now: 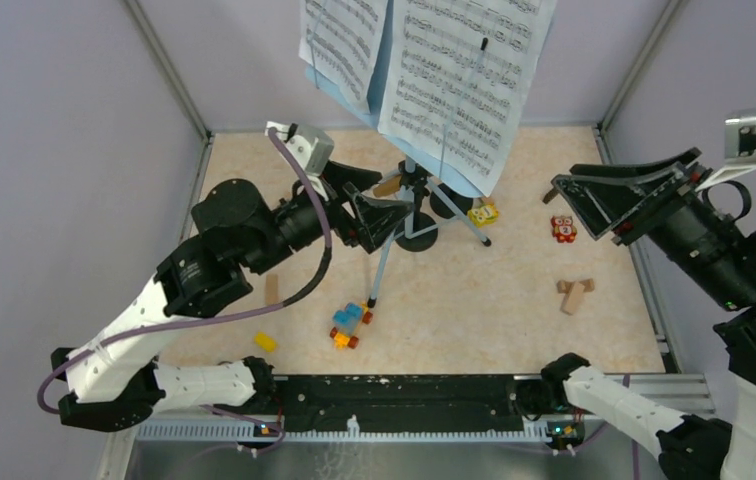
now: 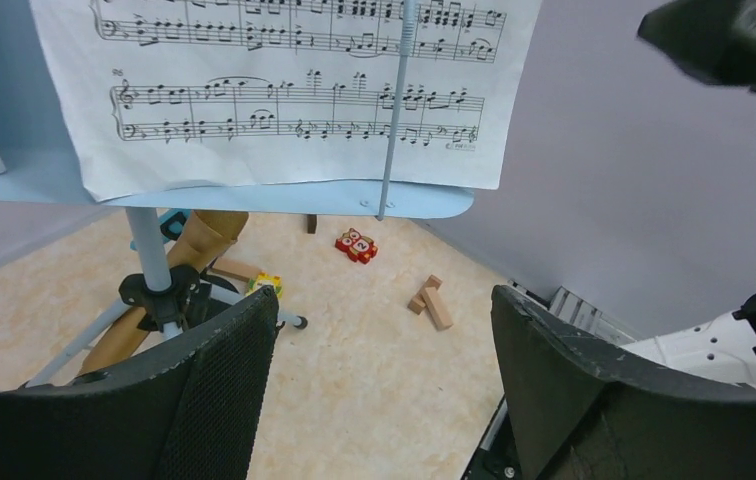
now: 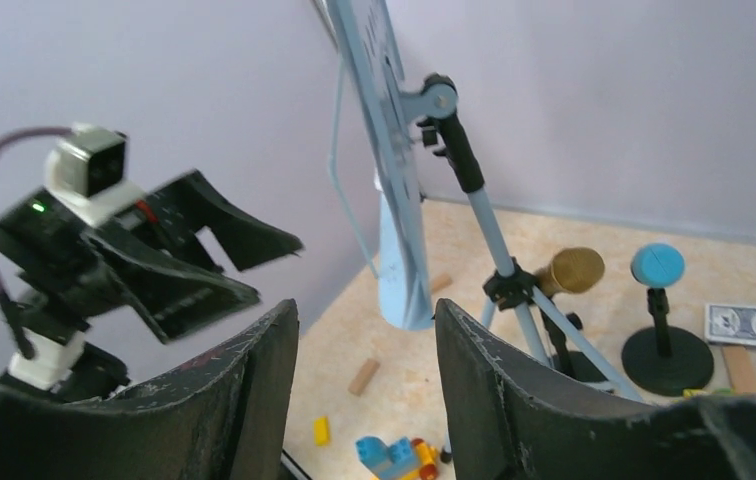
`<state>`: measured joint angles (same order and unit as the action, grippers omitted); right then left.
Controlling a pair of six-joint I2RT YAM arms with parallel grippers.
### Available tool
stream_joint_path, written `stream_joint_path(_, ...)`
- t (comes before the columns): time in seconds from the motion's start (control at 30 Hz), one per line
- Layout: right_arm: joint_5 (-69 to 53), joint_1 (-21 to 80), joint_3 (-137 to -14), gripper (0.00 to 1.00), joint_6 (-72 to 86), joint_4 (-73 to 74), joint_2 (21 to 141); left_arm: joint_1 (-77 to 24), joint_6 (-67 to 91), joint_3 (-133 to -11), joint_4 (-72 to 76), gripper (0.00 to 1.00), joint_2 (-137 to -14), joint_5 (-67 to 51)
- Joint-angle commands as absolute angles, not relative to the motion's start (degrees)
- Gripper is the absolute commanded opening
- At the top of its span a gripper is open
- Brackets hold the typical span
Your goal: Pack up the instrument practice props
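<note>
Nearest the arm bases, a toy-block car (image 1: 350,325) & a yellow block (image 1: 265,341) are seen on the surface (image 1: 514,330); neither is a prop. Further in, the left pincer (image 1: 394,215) is held w/ jaws apart, nothing between them, just beside the tripod legs (image 1: 386,262). From their hub the pole (image 2: 149,250) rises upright, so the long axis is vertical, & it sits toward that pincer's left finger. The right pincer (image 1: 586,208), likewise apart & empty, is raised at the right edge, well apart from the stand; the left arm is judged nearer. Behind the legs, the blue mic (image 3: 657,265) stands in a black round-based holder (image 3: 667,360); the gold mic (image 3: 569,270) is tilted by the hub. Farthest, sheet-music pages (image 1: 464,80) rest on the music rack (image 2: 254,198). No box, bag or other container is visible.
</note>
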<state>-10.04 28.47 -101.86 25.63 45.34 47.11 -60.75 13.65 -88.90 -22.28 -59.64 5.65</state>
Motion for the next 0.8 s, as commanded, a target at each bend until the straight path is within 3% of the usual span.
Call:
stream_joint_path(0.0, -11.21, 28.91, -109.46, 0.52, 31.67, 43.86, 52.36, -60.84, 12.52, -89.05, -20.11, 0.82, -61.12, 3.38)
stream_joint_path(0.2, -12.70, 28.92, -120.56, 0.50, 37.27, 32.30, 60.47, -60.88, 14.52, -84.83, -16.91, 0.82, -60.16, 2.37)
stream_joint_path(0.5, -7.96, 28.90, -125.16, 0.49, 44.51, 14.37, 68.17, -60.82, 15.59, -81.10, -15.92, 0.86, -57.39, 3.47)
stream_joint_path(0.77, -6.71, 28.87, -132.84, 0.50, 41.05, 11.73, 74.76, -60.85, 16.28, -79.43, -15.37, 0.92, -55.99, 3.35)
